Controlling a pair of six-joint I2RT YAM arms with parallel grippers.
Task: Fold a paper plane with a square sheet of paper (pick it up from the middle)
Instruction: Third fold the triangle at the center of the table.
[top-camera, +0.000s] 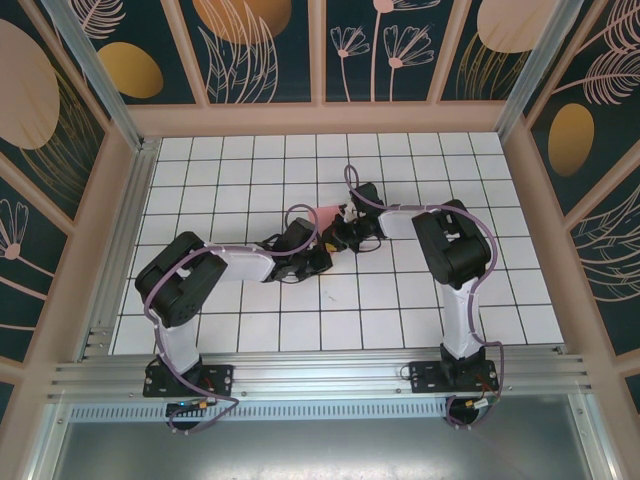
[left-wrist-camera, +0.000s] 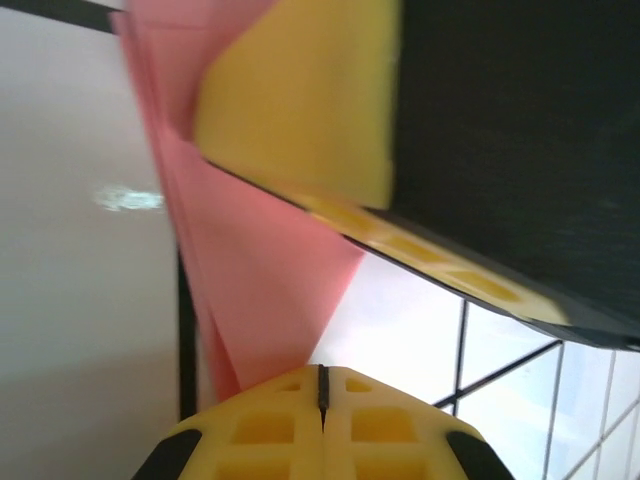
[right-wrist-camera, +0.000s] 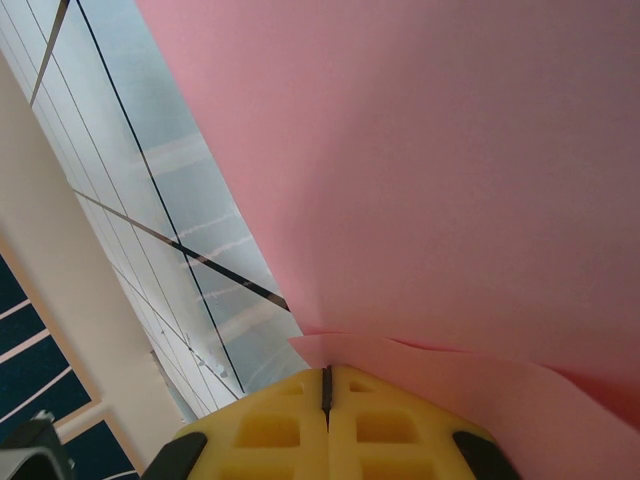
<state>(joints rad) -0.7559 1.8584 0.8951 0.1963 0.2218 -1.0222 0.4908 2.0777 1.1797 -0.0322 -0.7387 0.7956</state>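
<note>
Just above centre frame on the white tiled bench (top-camera: 400, 320), left claw (left-wrist-camera: 320, 378) and right claw (right-wrist-camera: 326, 378) sit close together, each fully closed, only the right one pinched on the folded pink paper sheet (top-camera: 326, 214).

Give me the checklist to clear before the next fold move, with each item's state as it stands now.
1. Grip of the left end effector on the paper: not ok, shut but not on it.
2. Grip of the right end effector on the same paper: ok, shut on it.
3. Paper lifted off the table: not yet, both end effectors are down at table level.
4. Gap between the two end effectors: cannot tell, they sit very close.
5. Fold edges lined up: cannot tell, the arms hide most of the paper from above.
</note>
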